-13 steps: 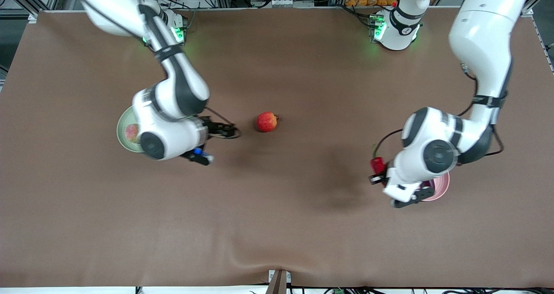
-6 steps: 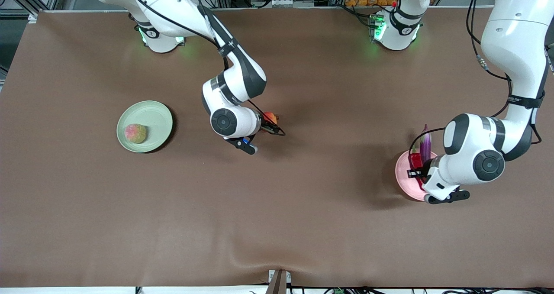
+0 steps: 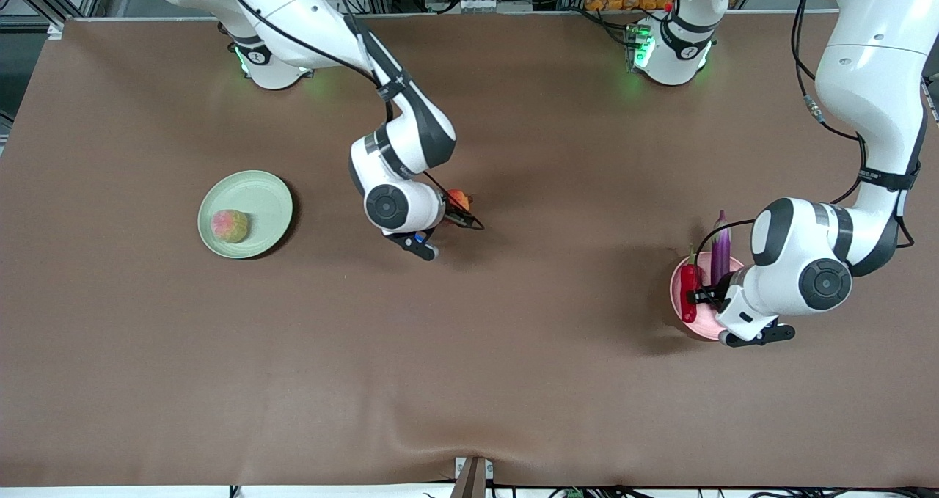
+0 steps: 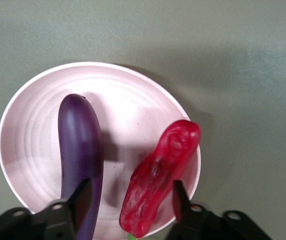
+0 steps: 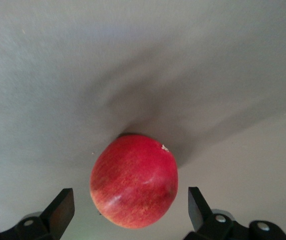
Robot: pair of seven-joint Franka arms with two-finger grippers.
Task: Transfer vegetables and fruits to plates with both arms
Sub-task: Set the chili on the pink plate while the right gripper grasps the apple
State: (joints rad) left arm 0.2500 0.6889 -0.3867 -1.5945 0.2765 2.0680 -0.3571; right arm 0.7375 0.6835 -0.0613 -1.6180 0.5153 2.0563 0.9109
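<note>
The red apple (image 3: 458, 199) sits on the table near the middle. My right gripper (image 3: 450, 212) is open and low around it; in the right wrist view the apple (image 5: 134, 180) lies between the fingers (image 5: 62, 210) without touching them. The yellow-green fruit (image 3: 229, 225) lies on the pale-green plate (image 3: 257, 190). The purple eggplant (image 3: 720, 249) and the red chili (image 3: 688, 293) lie on the pink plate (image 3: 678, 315). My left gripper (image 3: 708, 294) is open just above them. The left wrist view shows the eggplant (image 4: 80, 145), the chili (image 4: 165, 167) and the plate (image 4: 127, 95).
The brown table cloth (image 3: 469, 351) is bare between the two plates, apart from the red apple, and toward the front camera. The arm bases (image 3: 664, 47) stand along the edge farthest from that camera.
My right arm has moved a short way across to the red apple and lowered around it. My left arm carried the chili to the pink plate and let it go there.
</note>
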